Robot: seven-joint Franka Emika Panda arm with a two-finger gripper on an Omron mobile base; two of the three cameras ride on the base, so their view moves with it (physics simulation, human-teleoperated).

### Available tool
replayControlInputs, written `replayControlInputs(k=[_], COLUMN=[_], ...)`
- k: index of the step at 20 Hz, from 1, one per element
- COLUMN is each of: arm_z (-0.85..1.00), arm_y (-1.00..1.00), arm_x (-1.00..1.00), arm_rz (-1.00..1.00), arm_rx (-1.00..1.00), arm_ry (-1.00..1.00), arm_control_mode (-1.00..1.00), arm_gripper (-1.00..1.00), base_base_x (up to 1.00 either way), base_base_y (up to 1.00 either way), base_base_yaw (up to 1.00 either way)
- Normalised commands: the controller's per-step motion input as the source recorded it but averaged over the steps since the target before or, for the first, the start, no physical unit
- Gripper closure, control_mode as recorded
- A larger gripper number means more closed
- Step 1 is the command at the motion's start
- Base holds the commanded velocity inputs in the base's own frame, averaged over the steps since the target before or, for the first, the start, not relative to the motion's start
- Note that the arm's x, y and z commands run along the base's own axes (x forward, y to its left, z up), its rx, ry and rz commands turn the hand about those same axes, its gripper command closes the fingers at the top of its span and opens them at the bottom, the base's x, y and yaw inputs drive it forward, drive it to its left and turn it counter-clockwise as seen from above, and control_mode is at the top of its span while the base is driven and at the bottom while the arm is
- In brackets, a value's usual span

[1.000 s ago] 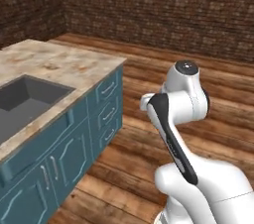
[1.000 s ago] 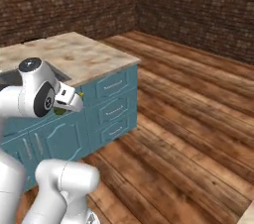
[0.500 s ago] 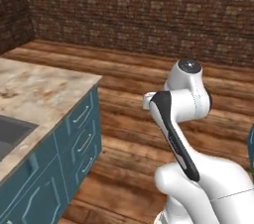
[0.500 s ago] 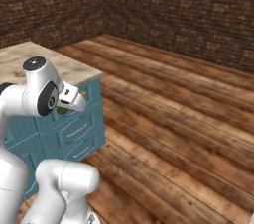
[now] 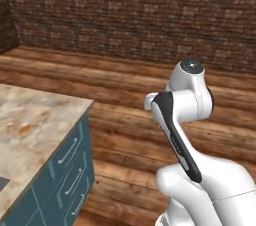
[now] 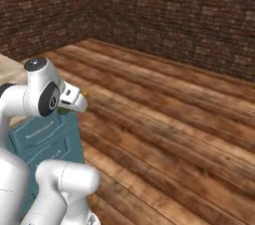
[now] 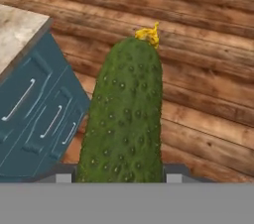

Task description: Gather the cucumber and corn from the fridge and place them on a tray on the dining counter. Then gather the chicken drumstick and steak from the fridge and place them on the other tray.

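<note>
The base has been turned since the earlier frames, so the counter (image 5: 35, 125) has slid leftward in both base views. The cucumber (image 7: 126, 114) is pinched in the pincer (image 7: 119, 176), carried above the wooden floor (image 6: 174, 119) beside the counter's teal drawers (image 7: 37, 119).

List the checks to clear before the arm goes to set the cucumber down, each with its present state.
1. Cucumber held in the pincer: ok, it sticks out straight from between the fingertips.
2. Grip secure: cannot tell, the fingertips show on either side of the cucumber, but not how firmly they hold.
3. Target tray located: not ok, none can be picked out; ahead lie wooden floor and brick wall.
4. Counter within reach: cannot tell, just its corner shows at the left.
5. Path free of obstacles: ok, the floor ahead is bare.
</note>
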Motion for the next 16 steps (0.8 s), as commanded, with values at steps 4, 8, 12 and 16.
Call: replayControlInputs(k=[4, 8, 12, 16], arm_z=[0.0, 0.0, 0.0, 0.0], arm_y=[0.0, 0.0, 0.0, 0.0], arm_x=[0.0, 0.0, 0.0, 0.0], arm_rz=[0.0, 0.0, 0.0, 0.0], arm_rx=[0.0, 0.0, 0.0, 0.0], arm_ry=[0.0, 0.0, 0.0, 0.0], arm_control_mode=[1.0, 1.0, 1.0, 1.0], arm_gripper=[1.0, 1.0, 1.0, 1.0], base_base_x=[1.0, 1.0, 1.0, 1.0], base_base_y=[-0.03, 0.0, 0.0, 0.0], base_base_yaw=[0.03, 0.0, 0.02, 0.1])
